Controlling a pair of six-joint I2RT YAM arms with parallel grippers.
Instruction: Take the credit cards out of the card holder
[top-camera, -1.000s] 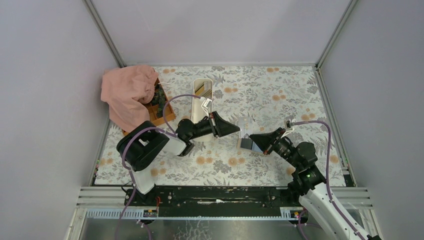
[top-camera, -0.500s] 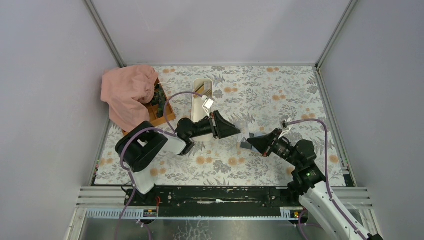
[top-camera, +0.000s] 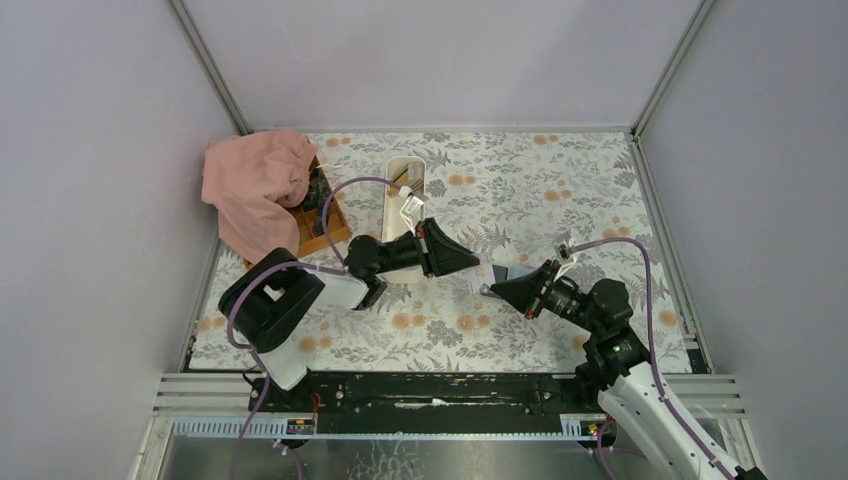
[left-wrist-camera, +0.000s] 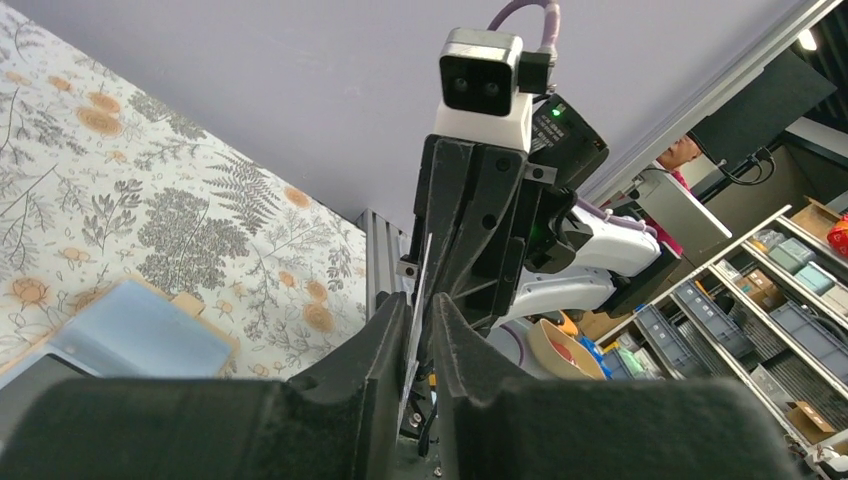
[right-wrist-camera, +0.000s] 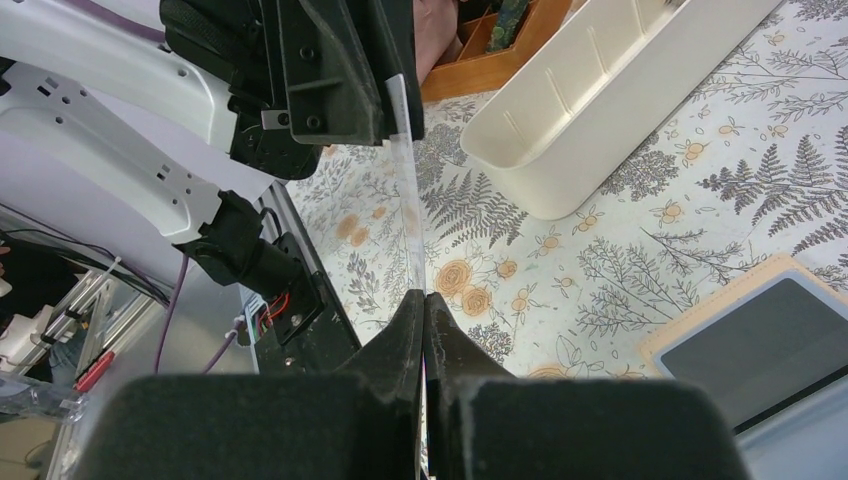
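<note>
One pale credit card (right-wrist-camera: 412, 200), pinched by the right gripper (right-wrist-camera: 423, 300), left gripper (left-wrist-camera: 420, 300) slightly parted around it; one dark grey credit card (right-wrist-camera: 770, 340) on one card holder (left-wrist-camera: 140, 330).

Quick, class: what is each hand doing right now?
Left hand: around one end of the thin pale rectangular card; whether gripping cannot be told.
Right hand: closed on that card's other end.

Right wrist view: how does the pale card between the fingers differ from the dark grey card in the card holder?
Colour: the pale card is whitish, the dark grey card charcoal. Pose: the pale card is in the air, edge-on, pinched by the right fingers; the dark grey card lies flat in the card holder. Both are thin.
</note>
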